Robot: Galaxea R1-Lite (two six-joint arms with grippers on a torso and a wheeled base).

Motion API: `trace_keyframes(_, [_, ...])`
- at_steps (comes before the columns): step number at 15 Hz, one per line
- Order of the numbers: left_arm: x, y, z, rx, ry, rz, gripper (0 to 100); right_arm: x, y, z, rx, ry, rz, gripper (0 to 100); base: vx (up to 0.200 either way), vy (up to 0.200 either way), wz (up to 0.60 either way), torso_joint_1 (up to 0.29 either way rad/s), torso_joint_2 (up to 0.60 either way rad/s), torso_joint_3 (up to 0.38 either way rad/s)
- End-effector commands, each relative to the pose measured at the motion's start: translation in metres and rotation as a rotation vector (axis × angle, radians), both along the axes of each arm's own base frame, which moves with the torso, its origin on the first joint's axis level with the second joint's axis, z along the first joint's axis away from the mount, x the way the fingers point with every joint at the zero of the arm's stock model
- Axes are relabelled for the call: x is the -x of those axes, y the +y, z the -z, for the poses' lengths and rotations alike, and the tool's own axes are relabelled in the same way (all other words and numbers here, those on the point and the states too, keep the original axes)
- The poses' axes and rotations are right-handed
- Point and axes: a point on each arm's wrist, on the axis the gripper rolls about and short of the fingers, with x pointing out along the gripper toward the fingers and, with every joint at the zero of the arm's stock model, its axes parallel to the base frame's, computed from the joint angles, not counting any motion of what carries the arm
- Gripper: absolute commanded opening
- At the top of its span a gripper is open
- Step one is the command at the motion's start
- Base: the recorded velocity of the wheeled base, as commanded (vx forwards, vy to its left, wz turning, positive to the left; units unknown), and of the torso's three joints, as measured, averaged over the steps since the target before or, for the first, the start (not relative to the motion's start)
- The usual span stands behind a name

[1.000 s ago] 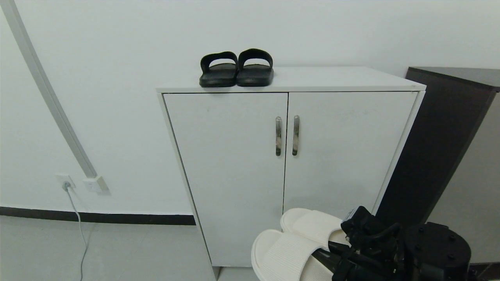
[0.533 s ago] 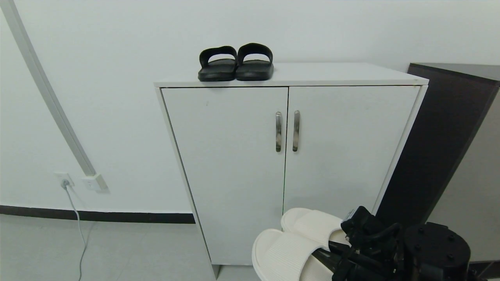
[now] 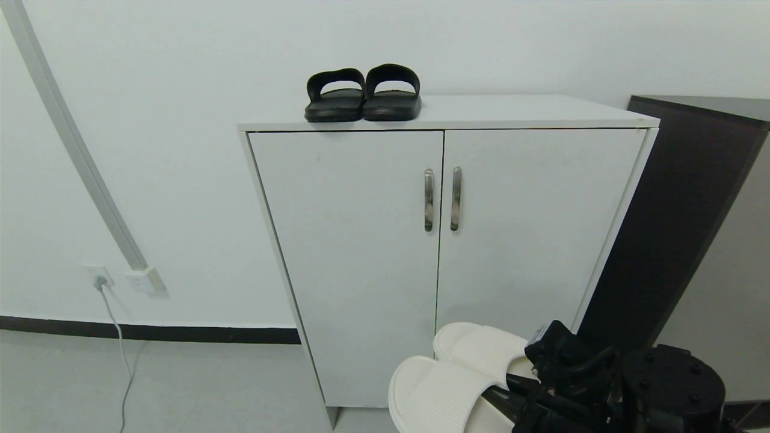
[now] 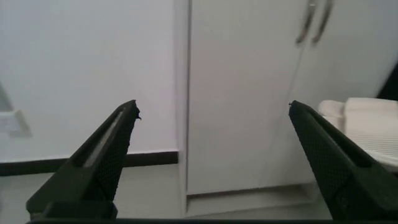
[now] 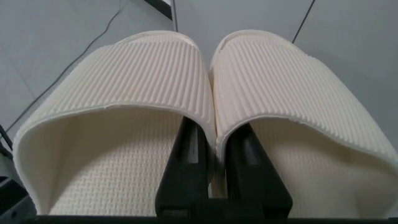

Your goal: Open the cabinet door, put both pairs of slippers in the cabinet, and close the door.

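Observation:
A white cabinet (image 3: 361,270) stands against the wall with both doors closed, its two metal handles (image 3: 428,199) side by side at the middle seam. A pair of black slippers (image 3: 363,95) sits on its top near the left end. Low in front of the right door, my right gripper (image 5: 214,155) is shut on a pair of white ribbed slippers (image 3: 457,379), its fingers pinching the two inner side walls together (image 5: 205,106). My left gripper (image 4: 213,111) is open with nothing between its fingers, facing the cabinet's (image 4: 249,93) lower left corner.
A tall dark cabinet (image 3: 680,216) stands right beside the white one. On the wall to the left are a slanted conduit (image 3: 78,156) and a socket (image 3: 99,281) with a grey cable running down to the floor (image 3: 180,385).
The head camera has shifted a little, so the cabinet sits slightly higher in the picture. The right gripper still holds the white slippers in the same place.

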Motion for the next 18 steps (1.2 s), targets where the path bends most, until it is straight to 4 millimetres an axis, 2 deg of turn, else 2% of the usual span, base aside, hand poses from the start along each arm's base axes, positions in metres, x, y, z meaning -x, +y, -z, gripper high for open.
trace_keyframes(1, [-0.042,-0.004,-0.027,0.009,0.123,0.158,100,0.002,-0.001,0.002,0.01,0.007,-0.005,0,0.0,0.0,0.0,0.0,0.0,0.0])
trace_keyframes(4, [-0.083,-0.007,-0.045,0.014,0.147,0.276,100,0.001,0.001,0.005,0.017,0.012,-0.002,0,0.0,0.0,0.0,0.0,0.0,0.0])
trace_keyframes(5, [-0.086,-0.008,-0.047,0.013,0.144,0.279,100,0.0,0.001,0.005,0.019,0.013,-0.001,0,0.0,0.0,0.0,0.0,0.0,0.0])
trace_keyframes(7, [-0.128,-0.012,-0.074,0.003,0.066,0.319,100,0.0,0.001,0.006,0.017,0.013,0.0,0,0.0,0.0,0.0,0.0,0.0,0.0])
trace_keyframes(9, [-0.155,-0.023,-0.092,-0.002,0.026,0.373,100,0.0,0.001,0.005,0.011,0.008,-0.002,0,0.0,0.0,0.0,0.0,0.0,0.0])
trace_keyframes(12, [-0.174,-0.05,-0.116,0.004,-0.01,0.479,100,0.0,0.002,0.005,0.006,0.005,-0.003,0,0.0,0.0,0.0,0.0,0.0,0.0])
trace_keyframes(18, [-0.219,-0.12,-0.103,-0.009,0.044,0.626,100,-0.001,0.002,0.006,0.008,0.009,-0.004,0,0.0,0.0,0.0,0.0,0.0,0.0])
